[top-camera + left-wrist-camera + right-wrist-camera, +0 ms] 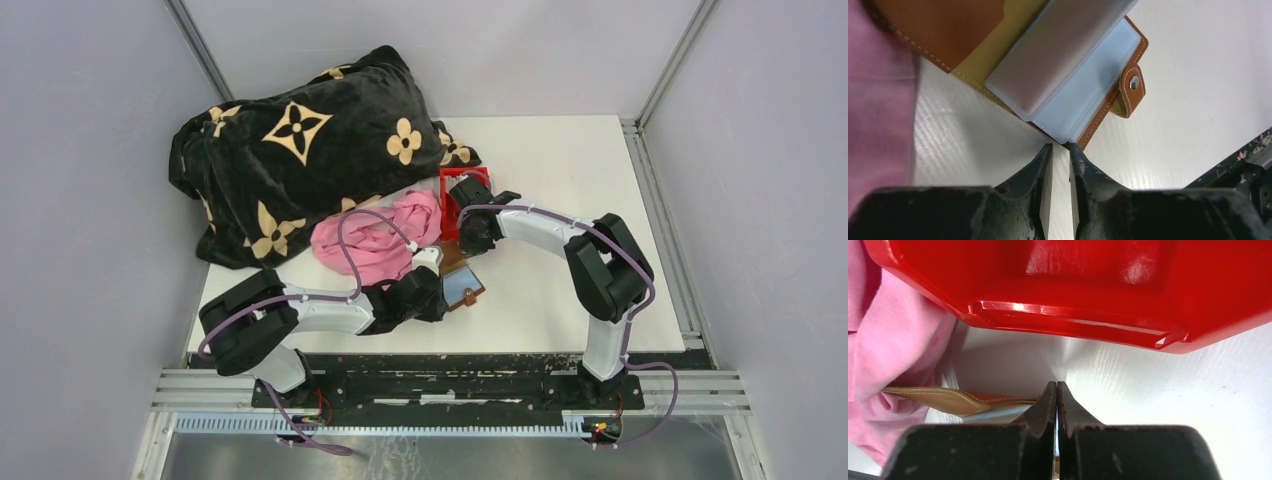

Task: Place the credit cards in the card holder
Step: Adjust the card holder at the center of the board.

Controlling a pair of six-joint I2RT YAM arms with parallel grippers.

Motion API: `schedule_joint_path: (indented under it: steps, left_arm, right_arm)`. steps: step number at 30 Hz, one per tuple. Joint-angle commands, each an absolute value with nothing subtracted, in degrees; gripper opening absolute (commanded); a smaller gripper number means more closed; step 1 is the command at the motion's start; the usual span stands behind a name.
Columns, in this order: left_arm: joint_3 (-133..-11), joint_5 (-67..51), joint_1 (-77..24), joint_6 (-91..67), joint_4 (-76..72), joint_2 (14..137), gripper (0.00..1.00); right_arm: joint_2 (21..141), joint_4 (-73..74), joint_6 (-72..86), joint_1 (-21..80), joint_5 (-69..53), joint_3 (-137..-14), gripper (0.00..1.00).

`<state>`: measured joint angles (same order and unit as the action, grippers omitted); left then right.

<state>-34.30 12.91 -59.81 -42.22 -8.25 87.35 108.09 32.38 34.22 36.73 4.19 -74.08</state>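
The card holder [973, 30] lies open on the white table, brown leather with a snap tab [1134, 84] and pale clear pockets [1073, 85] fanned up. From above, the card holder [463, 287] sits between the two grippers. My left gripper [1060, 149] points at its near corner, jaws a narrow gap apart with only bare table showing between them. My right gripper [1056, 386] is shut on the edge of the card holder, low over the table just short of the red bin [1088, 285]; the rest of the card holder lies at its left. No credit cards show in any view.
A pink cloth [375, 240] lies bunched against the holder's left side. A large black blanket [300, 150] with tan flower patterns covers the far left of the table [560, 170]. The red bin [462, 200] stands mid-table under the right wrist.
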Motion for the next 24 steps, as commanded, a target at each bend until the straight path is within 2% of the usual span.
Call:
schedule_joint_path:
  steps: [1,19,24]
  left_arm:
    - [-34.89,9.39,-59.89,-42.28,-10.72,89.71,0.27]
    - [-42.71,3.51,-60.64,-42.01,-14.04,97.07,0.28]
    - [-44.31,2.81,-60.86,-42.01,-14.84,98.93,0.28]
  right_arm:
    - [108.53,33.41,32.73,37.18,2.75,-76.67,0.01]
    - [108.38,35.18,30.47,37.00,1.38,-78.98,0.01]
    - [108.44,36.55,29.44,36.32,2.52,-80.61,0.04]
